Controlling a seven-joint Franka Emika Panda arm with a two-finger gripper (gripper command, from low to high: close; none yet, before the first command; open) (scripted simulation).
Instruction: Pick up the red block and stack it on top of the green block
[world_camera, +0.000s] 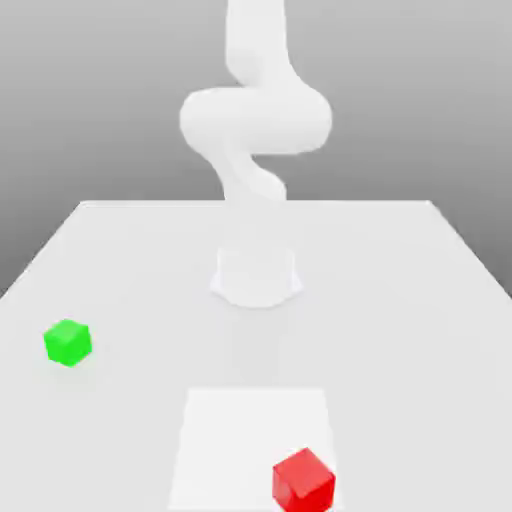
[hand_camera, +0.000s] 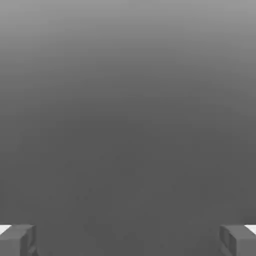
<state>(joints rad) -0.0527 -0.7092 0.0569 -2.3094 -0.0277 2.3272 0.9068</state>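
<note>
Exterior view showed the white arm (world_camera: 255, 140) rising from its round base at the middle of the white table (world_camera: 420, 290), folded back on itself above the surface. The red block (world_camera: 303, 480) sat on the table near the front edge, a little toward the exterior view's right, on a lighter square patch. The green block (world_camera: 68, 342) rested well apart from it, toward the exterior view's left and farther back. Both cubes lay flat and nothing touched either one, so the task looked not yet begun.

From the hand view, the gripper (hand_camera: 128, 241) had its two grey fingertips (hand_camera: 18, 240) spread wide, one at each side, with nothing between them but plain grey background. That wide spread likely suited a reach for a cube. The spacing of the blocks seemed to leave the red one free to be taken from above without disturbing the green. The next move would probably call for bringing the hand over the red block and lowering it.
</note>
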